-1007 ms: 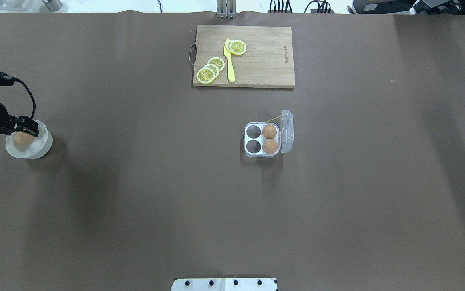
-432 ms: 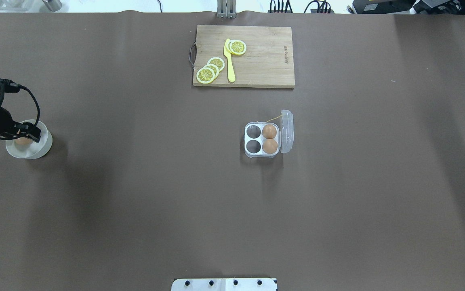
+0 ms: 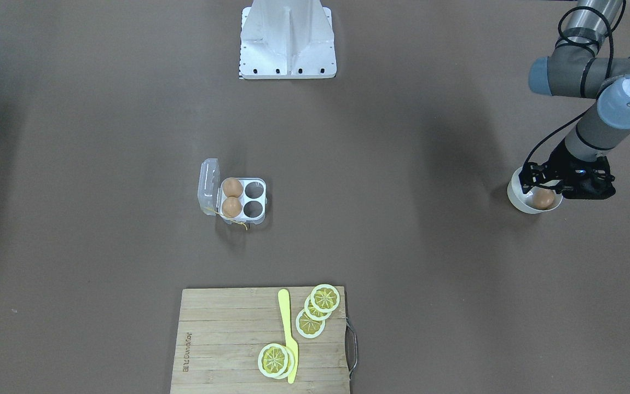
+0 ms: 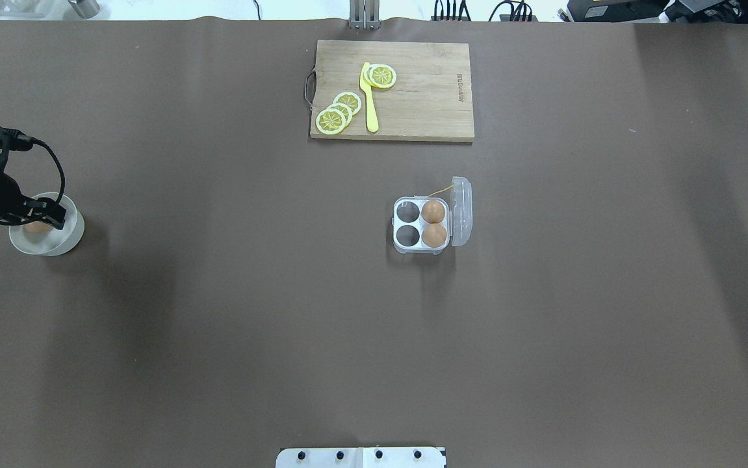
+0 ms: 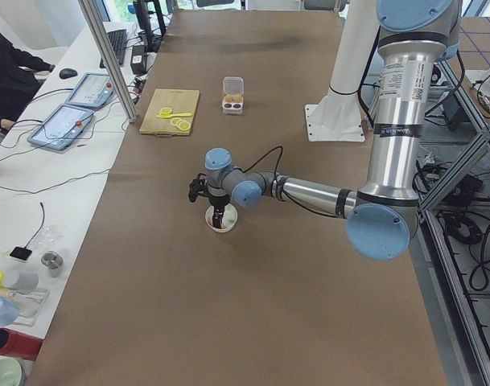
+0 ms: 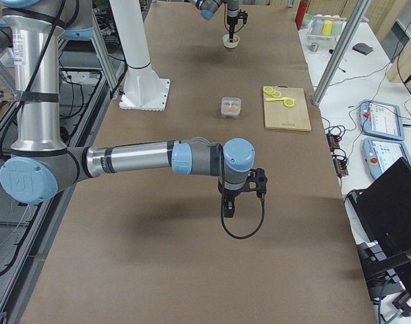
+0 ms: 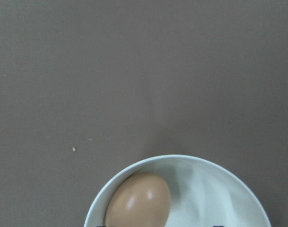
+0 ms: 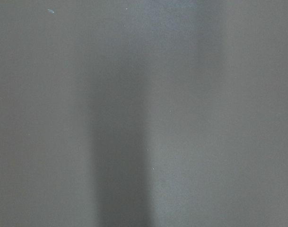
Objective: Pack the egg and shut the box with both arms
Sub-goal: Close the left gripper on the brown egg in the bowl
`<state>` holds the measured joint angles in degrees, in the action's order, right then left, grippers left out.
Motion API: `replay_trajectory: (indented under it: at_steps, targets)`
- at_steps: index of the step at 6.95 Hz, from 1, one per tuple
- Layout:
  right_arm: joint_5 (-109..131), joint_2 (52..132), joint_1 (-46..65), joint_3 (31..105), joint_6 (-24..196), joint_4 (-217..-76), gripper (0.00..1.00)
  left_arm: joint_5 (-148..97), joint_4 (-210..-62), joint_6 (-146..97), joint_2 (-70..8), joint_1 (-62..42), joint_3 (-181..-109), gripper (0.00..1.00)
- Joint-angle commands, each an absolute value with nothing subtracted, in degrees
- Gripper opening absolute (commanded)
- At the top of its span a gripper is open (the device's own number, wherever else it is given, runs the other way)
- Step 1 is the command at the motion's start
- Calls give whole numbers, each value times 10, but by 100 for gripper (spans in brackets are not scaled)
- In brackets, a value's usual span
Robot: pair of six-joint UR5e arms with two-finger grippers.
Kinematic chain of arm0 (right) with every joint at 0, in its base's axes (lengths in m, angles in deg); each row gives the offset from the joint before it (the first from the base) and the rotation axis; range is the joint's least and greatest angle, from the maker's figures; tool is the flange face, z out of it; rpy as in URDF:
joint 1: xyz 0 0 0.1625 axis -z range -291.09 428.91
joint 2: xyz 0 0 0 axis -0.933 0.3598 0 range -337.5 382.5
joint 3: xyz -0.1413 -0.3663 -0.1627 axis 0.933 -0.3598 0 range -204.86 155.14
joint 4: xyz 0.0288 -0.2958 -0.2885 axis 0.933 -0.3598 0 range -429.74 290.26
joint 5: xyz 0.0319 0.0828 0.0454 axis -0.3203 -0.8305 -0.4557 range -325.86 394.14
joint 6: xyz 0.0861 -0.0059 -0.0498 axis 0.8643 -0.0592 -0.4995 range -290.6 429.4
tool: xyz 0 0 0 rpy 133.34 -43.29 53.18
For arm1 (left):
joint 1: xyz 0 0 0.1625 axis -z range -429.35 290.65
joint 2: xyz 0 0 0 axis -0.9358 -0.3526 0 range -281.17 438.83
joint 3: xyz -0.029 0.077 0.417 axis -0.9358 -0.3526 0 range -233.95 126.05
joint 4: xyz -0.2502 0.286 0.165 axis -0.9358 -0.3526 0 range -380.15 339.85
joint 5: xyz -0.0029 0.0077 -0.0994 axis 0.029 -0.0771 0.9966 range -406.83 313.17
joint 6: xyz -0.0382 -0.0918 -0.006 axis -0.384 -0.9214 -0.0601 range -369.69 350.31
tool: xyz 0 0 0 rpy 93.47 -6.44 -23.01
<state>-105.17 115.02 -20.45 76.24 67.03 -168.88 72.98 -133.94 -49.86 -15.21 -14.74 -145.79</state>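
At the far left of the brown surface (image 4: 218, 325), the left tool (image 4: 41, 220) is held inside a white bowl (image 4: 73, 235). Its jaws are spread wide to either side of the egg (image 4: 36, 228), which lies ungripped in the bowl. Further right, by the far edge, a wooden cutting board (image 4: 425, 97) is laid with lemon slices (image 4: 331, 120) and a yellow knife (image 4: 371, 110). Near the middle, the box (image 4: 402, 247) is seen with its lid (image 4: 462, 211) swung open rightward and two eggs (image 4: 433, 212) seated in its right-hand cups. The right tool (image 6: 227, 209) is shown only from the side, over bare surface, and how far it is open cannot be told.
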Motion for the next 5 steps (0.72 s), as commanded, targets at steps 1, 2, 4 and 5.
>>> replay_trajectory:
  at_steps: [1, 2, 4, 5]
  targets:
    - [-1052, 1151, -204, 762, 670, -1689, 100, 731, -1375, -499, -156, -149, -1433, 80]
    - [-1052, 1151, -205, 762, 670, -1689, 100, 731, -1375, -500, -157, -149, -1435, 80]
    - [-1052, 1151, -205, 762, 670, -1689, 100, 731, -1375, -501, -161, -149, -1435, 80]
    - [-1052, 1151, -204, 762, 670, -1689, 100, 731, -1375, -502, -162, -149, -1435, 80]
